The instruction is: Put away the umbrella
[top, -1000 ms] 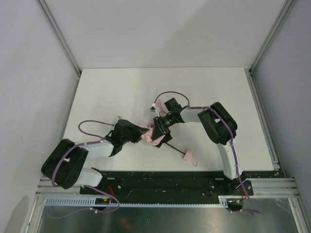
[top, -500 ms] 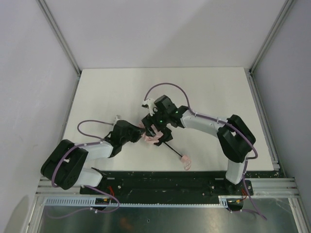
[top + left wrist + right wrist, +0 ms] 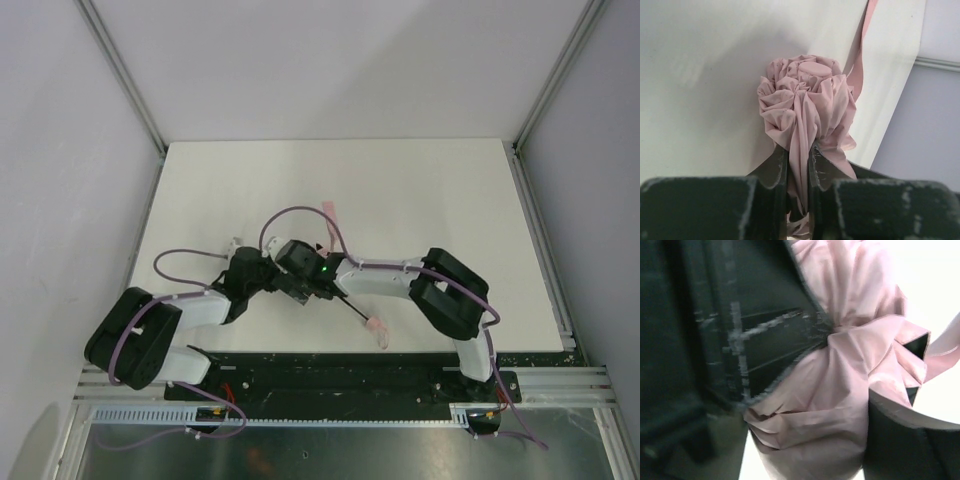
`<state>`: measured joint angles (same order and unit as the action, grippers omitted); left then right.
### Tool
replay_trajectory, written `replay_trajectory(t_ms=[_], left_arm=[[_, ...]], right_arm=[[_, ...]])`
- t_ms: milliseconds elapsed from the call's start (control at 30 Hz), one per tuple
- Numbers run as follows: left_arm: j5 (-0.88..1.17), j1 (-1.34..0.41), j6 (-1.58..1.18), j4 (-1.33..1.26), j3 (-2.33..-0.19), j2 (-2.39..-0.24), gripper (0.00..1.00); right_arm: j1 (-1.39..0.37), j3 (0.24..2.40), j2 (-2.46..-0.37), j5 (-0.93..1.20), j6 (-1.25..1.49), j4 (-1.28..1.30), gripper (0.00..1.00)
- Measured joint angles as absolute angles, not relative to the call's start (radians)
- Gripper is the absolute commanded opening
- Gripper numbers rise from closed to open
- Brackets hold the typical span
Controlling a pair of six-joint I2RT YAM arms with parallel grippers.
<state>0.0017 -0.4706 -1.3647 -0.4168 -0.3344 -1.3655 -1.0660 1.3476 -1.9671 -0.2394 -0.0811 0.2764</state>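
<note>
The pale pink umbrella is bunched between my two grippers near the table's front middle. In the top view only its thin black shaft, its small pink handle and a loose pink strap show. My left gripper is shut on a fold of the canopy fabric, which is pinched between its fingers. My right gripper sits over the canopy from the right. Its jaws are closing around a thick bundle of fabric.
The white table has grey walls at the back and both sides. A black base rail runs along the near edge. Purple cables loop above both wrists.
My right gripper has barely moved along the umbrella, still up against my left gripper. The shaft and handle have shifted left. The pink strap now sticks out behind the right wrist.
</note>
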Motion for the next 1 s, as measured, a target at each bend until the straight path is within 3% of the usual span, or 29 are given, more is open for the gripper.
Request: replay_trajectory(t_ms=[233,333,433,733,833,1000], left_arm=[[-0.056,-0.444,-1.362,-0.426,-0.338,-1.365,0.12],[-0.066,-0.425,-1.372,-0.409,-0.331,-1.356,0.19],[-0.064,-0.411,-1.363,-0.409,-0.327,-1.337,0.3],[0.068,-0.322,-1.293,-0.281,-0.295,-1.2,0.92],[0.105,-0.301,-1.262,-0.21,-0.291,-1.136,0.99],[0.155,-0.292,-1.229,-0.152,-0.293,-1.081,0.99]], right_arm=[[-1.1,1.372,-2.022,-0.316,-0.127,0.25,0.17],[-1.083,1.359,-2.019,-0.306,-0.126,0.215,0.03],[-1.02,1.331,-2.002,-0.161,-0.12,0.168,0.0],[-0.824,1.264,-2.009,0.35,-0.074,0.002,0.0],[-0.774,1.259,-2.033,0.496,-0.056,-0.034,0.0],[-0.708,1.258,-2.08,0.714,-0.016,-0.077,0.0]])
